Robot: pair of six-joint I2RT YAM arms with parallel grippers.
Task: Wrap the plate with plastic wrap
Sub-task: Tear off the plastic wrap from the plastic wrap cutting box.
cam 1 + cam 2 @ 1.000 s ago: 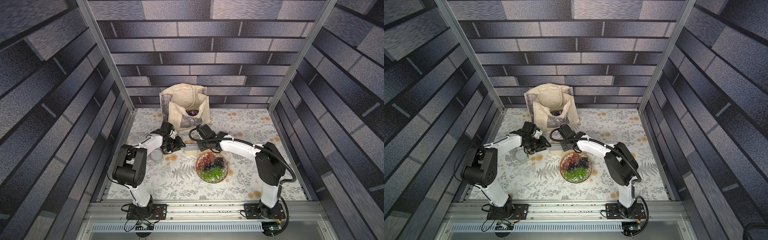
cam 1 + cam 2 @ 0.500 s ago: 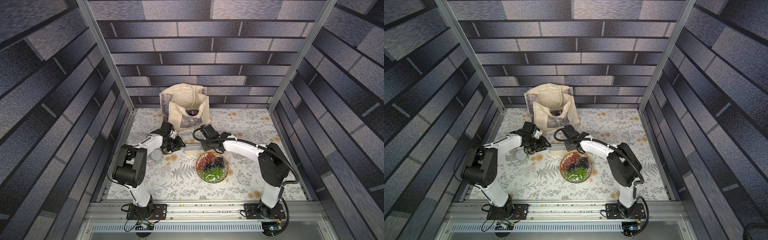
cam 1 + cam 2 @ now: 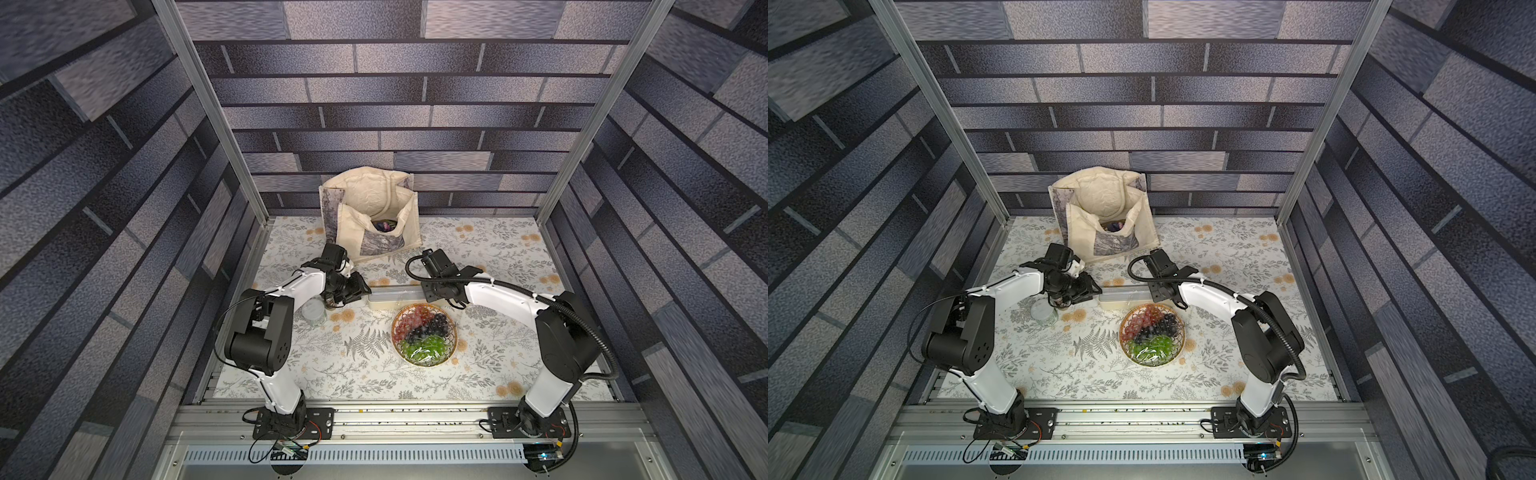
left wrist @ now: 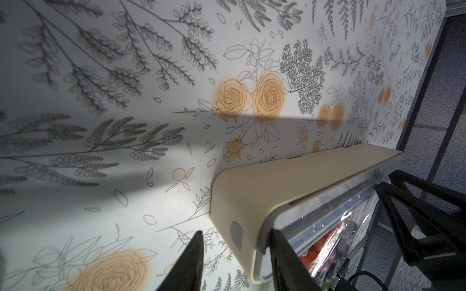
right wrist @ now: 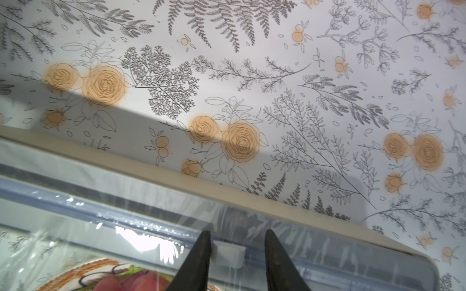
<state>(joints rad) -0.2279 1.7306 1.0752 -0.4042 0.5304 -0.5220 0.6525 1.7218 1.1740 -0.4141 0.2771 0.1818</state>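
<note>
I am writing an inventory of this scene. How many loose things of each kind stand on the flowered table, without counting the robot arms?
Plate with grapes: 1
Plastic wrap dispenser box: 1
Tote bag: 1
Glass jar: 1
Total: 4
</note>
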